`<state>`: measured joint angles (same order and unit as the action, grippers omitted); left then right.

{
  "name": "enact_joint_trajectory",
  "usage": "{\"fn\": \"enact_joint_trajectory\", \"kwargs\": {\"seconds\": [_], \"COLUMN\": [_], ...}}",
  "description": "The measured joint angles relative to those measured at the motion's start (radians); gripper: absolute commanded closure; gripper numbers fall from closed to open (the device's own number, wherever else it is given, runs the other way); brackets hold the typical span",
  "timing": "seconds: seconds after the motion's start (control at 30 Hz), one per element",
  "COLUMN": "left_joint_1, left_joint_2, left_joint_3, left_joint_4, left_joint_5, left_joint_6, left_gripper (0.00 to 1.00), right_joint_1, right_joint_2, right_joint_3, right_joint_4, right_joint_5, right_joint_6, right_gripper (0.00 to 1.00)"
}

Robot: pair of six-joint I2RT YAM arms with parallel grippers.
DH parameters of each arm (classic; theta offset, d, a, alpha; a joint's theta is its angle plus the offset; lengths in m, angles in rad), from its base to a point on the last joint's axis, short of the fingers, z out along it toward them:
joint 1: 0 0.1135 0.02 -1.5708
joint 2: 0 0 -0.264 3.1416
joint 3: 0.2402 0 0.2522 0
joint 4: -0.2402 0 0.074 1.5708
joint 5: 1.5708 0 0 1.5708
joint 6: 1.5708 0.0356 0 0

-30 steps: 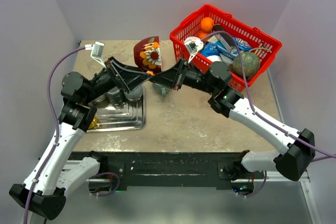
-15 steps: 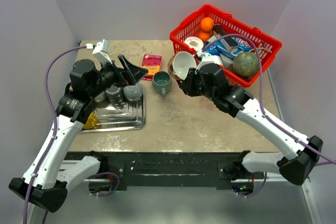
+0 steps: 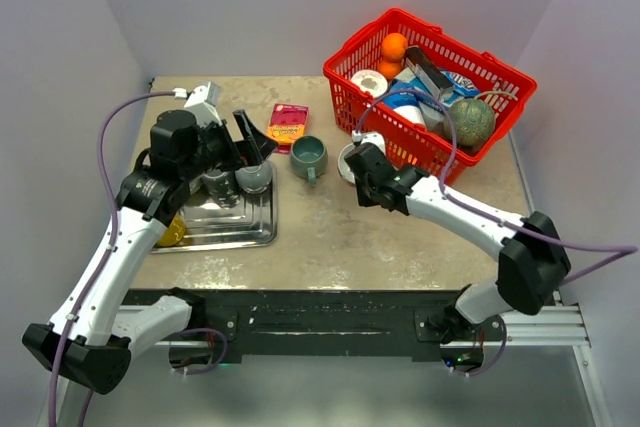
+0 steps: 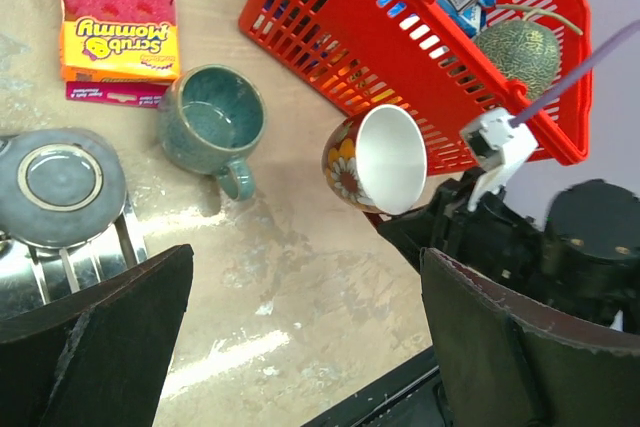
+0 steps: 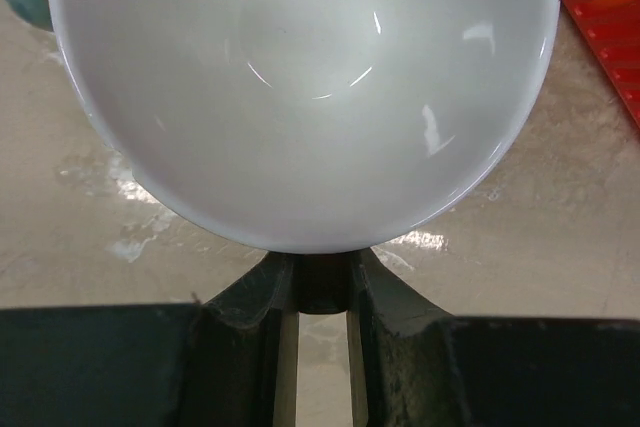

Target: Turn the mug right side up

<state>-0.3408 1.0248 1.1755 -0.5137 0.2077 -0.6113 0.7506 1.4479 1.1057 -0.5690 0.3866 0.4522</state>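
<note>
Beside the basket (image 3: 362,39): mug (image 4: 375,159) tilted, white mouth open to the right wrist.
Right tool (image 5: 315,282): clamped on the mug at its handle; arm stretched low over the surface (image 3: 330,237).
Left tool (image 3: 252,137): fingers wide apart; arm bent, held high over the tray (image 3: 232,235).

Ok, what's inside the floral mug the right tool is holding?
Nothing: the mug shows a bare, glossy white interior. Only the handle is pinched by the right tool.

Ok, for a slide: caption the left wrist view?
Right gripper pinches the floral mug by its handle, white interior facing the camera, beside a teal mug and red basket.
</note>
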Motion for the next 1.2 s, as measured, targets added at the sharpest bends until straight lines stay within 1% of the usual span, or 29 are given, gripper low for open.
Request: {"fn": "enact_joint_trajectory", "kwargs": {"seconds": [0.13, 0.27, 0.57, 0.93, 1.0, 1.03, 1.13, 1.17, 1.2], "left_joint_1": [0.0, 0.0, 0.0, 0.0, 0.0, 0.0, 0.0, 0.0, 0.0], "left_joint_2": [0.0, -0.003, -0.021, -0.029, -0.026, -0.024, -0.023, -0.023, -0.023], "left_joint_3": [0.0, -0.001, -0.002, -0.003, -0.003, -0.004, -0.012, -0.014, -0.018], "left_joint_4": [-0.013, -0.031, -0.092, -0.17, -0.188, -0.199, -0.215, -0.222, -0.223], "left_joint_5": [-0.012, -0.033, -0.104, -0.209, -0.23, -0.242, -0.261, -0.265, -0.269], "left_joint_6": [0.005, 0.006, 0.027, 0.03, 0.03, 0.03, 0.029, 0.029, 0.029], "left_gripper": [0.01, 0.01, 0.01, 0.01, 0.01, 0.01, 0.01, 0.01, 0.01], "right_joint_1": [-0.005, -0.028, -0.076, -0.116, -0.118, -0.119, -0.124, -0.126, -0.126], "right_joint_2": [0.087, 0.152, 0.249, 0.385, 0.396, 0.399, 0.407, 0.41, 0.412], "right_joint_3": [0.0, 0.0, 0.006, 0.141, 0.154, 0.161, 0.176, 0.183, 0.19], "right_joint_4": [0.008, 0.033, 0.127, 0.172, 0.172, 0.17, 0.163, 0.163, 0.164], "right_joint_5": [0.023, 0.015, -0.016, -0.021, -0.024, -0.027, -0.037, -0.038, -0.038], "right_joint_6": [0.003, 0.008, 0.008, -0.005, -0.004, -0.005, -0.005, -0.004, -0.004], "right_gripper": [1.0, 1.0, 1.0, 0.99, 0.91, 0.81, 0.64, 0.53, 0.48]}}
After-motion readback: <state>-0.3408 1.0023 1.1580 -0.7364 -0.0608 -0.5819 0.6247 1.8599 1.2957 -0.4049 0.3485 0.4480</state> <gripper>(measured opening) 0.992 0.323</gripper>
